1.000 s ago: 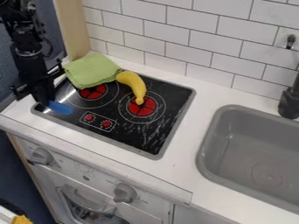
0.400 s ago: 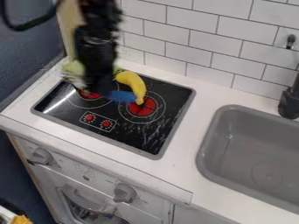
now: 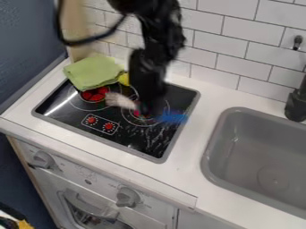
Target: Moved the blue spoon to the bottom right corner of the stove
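Black stovetop (image 3: 133, 139) underneath, the gripper (image 3: 151, 109) clasps the blue spoon (image 3: 172, 117), jutting sideways.

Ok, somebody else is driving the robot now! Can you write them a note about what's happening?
Gripper: over the right part of the stove, looks to be holding the blue spoon.
Spoon: its blue end pokes out toward the sink, by the stove's right edge.
Nearby: green cloth at the stove's back left, banana mostly hidden behind the arm.
Done: the spoon seems to be picked up.
Left: bring it to the stove's bottom right corner, lay it down, let go.
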You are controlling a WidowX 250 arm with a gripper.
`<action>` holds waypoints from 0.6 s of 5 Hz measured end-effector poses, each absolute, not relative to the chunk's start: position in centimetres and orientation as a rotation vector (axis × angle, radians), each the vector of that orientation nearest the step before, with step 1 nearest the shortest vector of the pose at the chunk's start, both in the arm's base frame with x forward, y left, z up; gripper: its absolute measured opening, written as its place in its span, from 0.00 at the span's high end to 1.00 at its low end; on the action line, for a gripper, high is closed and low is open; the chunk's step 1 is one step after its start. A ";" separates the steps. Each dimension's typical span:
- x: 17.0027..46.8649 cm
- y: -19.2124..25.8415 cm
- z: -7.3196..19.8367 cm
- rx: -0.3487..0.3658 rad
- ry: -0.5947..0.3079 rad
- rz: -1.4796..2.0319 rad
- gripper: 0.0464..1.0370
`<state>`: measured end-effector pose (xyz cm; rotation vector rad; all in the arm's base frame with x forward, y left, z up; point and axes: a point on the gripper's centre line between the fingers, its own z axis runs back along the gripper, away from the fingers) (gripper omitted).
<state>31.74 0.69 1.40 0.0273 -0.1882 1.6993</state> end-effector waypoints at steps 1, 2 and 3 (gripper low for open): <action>32.3 -1.5 -1.0 0.022 -0.137 1.639 0.95; 32.9 -2.6 -2.6 0.033 -0.100 1.580 0.95; 33.4 -2.7 -2.7 0.025 -0.101 1.554 0.92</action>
